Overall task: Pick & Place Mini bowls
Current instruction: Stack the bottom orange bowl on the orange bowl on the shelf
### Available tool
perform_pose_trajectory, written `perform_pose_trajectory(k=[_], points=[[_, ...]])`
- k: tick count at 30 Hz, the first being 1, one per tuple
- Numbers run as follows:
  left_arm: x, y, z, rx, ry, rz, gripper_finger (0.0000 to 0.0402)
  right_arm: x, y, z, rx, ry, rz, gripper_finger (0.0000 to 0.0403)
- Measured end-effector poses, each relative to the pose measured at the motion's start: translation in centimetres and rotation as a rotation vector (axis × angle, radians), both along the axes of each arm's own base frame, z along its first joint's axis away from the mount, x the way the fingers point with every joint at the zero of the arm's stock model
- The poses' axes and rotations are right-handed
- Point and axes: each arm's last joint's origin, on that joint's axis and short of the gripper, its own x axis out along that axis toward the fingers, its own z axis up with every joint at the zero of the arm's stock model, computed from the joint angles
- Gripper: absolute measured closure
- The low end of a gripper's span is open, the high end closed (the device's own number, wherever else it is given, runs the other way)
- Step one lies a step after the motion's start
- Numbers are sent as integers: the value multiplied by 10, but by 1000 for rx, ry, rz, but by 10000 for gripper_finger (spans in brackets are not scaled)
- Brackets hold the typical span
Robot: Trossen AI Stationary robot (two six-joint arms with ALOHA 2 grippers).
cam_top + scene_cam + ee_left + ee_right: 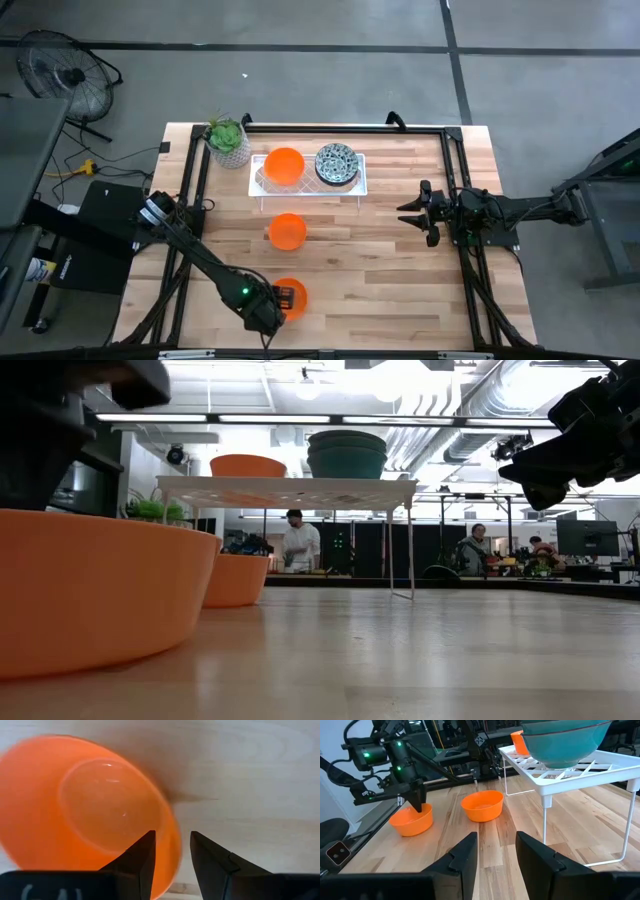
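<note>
I see three plain bright orange round bowls: one on the white lattice wire rack (262, 187) at (285, 165), one on the pale, wood-grained table (380, 270) in front of the rack (288, 231), and one near the table's front edge (293, 298). Beside the rack's orange bowl I see a white bowl with a dense dark blue-green pattern (337, 163); its outside shows teal in my right wrist view. My left pincer (285, 297) and right pincer (408, 214) are dark. The green plant (226, 134) has a white pot.
</note>
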Motion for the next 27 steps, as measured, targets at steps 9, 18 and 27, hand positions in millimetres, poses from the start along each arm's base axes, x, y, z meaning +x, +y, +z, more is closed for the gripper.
perform_pose_trajectory(k=[9, 18, 27], points=[[-3, 4, -14, 7, -17, 47, 294, 0, 0, 0, 0, 0, 0, 281], [-3, 4, -13, -8, -21, 130, 392, 0, 0, 0, 0, 0, 0, 281], [-2, 3, 5, -41, -29, 231, 398, 0, 0, 0, 0, 0, 0, 281]])
